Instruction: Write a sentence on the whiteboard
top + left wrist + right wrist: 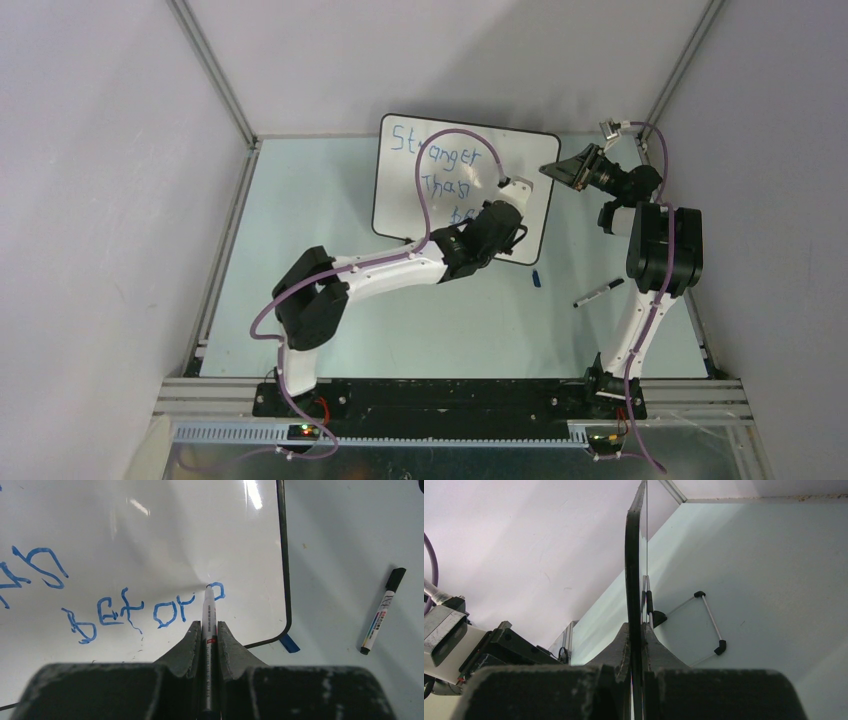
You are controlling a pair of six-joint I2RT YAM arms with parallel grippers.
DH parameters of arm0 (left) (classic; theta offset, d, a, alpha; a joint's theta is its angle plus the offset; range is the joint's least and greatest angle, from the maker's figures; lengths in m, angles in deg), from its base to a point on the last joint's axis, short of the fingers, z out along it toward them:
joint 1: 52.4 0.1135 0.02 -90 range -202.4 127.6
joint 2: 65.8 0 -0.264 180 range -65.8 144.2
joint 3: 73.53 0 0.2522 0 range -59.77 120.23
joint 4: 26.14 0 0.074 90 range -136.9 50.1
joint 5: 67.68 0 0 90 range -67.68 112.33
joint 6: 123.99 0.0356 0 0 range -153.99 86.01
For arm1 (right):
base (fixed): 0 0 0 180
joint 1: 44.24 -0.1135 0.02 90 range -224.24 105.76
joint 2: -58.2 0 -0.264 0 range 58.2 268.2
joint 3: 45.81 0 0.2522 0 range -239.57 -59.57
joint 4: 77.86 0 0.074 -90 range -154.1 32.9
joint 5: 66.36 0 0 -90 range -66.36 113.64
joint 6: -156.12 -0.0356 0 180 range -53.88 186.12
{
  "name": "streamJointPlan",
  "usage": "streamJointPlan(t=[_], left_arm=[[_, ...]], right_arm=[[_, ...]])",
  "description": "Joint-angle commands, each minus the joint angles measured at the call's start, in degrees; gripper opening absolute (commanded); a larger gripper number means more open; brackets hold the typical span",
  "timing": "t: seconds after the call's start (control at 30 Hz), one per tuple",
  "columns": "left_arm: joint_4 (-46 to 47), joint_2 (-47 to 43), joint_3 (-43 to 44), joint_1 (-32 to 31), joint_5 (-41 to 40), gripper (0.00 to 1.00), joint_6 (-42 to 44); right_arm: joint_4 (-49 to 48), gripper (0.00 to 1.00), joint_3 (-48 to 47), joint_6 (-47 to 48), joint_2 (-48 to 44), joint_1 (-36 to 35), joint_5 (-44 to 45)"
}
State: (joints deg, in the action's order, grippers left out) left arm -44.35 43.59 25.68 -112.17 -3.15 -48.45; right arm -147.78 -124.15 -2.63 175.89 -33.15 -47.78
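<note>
Left gripper, clamped on marker, tip just ahead closing the sentence's last letter: press lightly, evenly; right gripper pinches whiteboard rim.

Soft, even light falls from above; the top view is bright but slightly hazy. In the left wrist view 2 glare streaks cross the whiteboard near its top edge, and shadow beside the loose marker is faint. Both wrist views blur the near fingers.
</note>
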Motion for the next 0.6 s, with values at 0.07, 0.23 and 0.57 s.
streamJointPlan(t=[0.07, 0.23, 0.57], left_arm=[[-1.0, -1.9, -1.3, 1.0, -3.1, 0.0, 1.5], [-0.7, -2.9, -2.5, 1.0, -3.1, 0.0, 1.4], [-0.2, -3.0, -3.6, 0.8, -1.2, 0.0, 1.0]], right_arm=[[-2.6, 0.0, -0.6, -4.0, -4.7, 0.1, 0.3], [-2.6, 0.0, -0.5, -4.0, -4.7, 0.1, 0.3], [-2.7, 0.0, -0.6, -3.9, -4.7, 0.0, 0.3]])
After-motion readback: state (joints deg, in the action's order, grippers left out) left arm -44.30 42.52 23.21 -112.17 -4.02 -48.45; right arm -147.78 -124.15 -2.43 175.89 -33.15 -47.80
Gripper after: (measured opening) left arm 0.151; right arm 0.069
